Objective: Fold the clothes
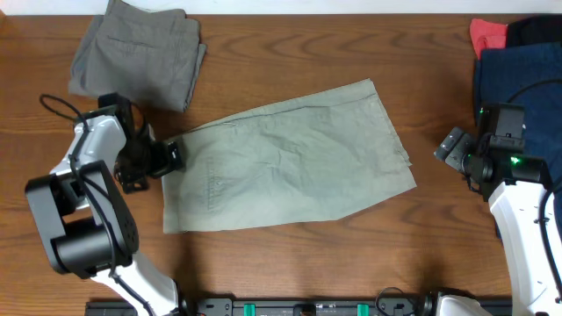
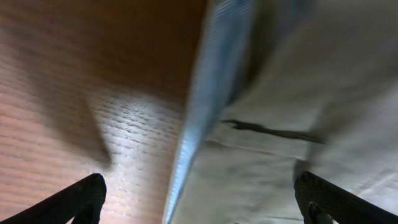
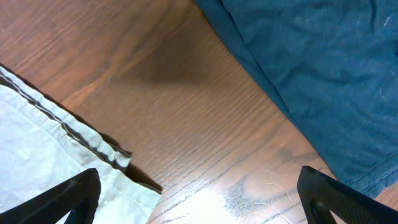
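The pale khaki-green shorts [image 1: 290,158] lie flat across the middle of the table, waistband end to the left. My left gripper [image 1: 169,156] is open at the shorts' left edge; in the left wrist view [image 2: 199,202] its fingers straddle that edge of the cloth [image 2: 292,155], very close and blurred. My right gripper [image 1: 458,154] is open and empty over bare wood, right of the shorts' right end. In the right wrist view [image 3: 199,196] a hem corner of the shorts [image 3: 56,162] lies by its left finger.
Darker grey-olive shorts [image 1: 140,53] lie folded at the back left. A navy garment [image 1: 518,79] [image 3: 323,68] lies at the right edge with a red item [image 1: 488,35] behind it. The wooden table [image 1: 290,263] has its front edge near me.
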Robot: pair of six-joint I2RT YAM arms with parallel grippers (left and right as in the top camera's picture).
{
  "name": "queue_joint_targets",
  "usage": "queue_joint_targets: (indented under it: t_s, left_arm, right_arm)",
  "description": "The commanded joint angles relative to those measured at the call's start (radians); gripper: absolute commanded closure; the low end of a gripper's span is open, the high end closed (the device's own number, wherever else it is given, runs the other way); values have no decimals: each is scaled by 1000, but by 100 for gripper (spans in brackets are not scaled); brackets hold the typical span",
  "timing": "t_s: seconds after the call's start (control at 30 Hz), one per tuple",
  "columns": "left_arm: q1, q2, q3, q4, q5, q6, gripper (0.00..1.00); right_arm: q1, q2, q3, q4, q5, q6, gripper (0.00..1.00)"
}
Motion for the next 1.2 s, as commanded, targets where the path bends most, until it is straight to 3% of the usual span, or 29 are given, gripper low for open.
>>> queue_joint_targets:
  t_s: [0.0,0.3,0.47,0.63,0.83,1.17]
  left_arm:
    - [2,42,-11,-7,68,32,2]
    - [2,107,-57,11,141,78,0]
    - [2,111,-142,76,186,81,12]
    - [2,111,-172,95,220,81,35]
    - [-4,111,-172,99,307,93,35]
    - [-27,111,-172,100,305,96,35]
  right_arm:
    - [10,-2,0,2,17,-12,1]
    - [10,-2,0,2,17,-12,1]
    - [10,-2,0,2,17,-12,1]
    - [10,-2,0,2,18,-11,1]
    - [10,-2,0,2,18,-11,1]
    - [10,-2,0,2,17,-12,1]
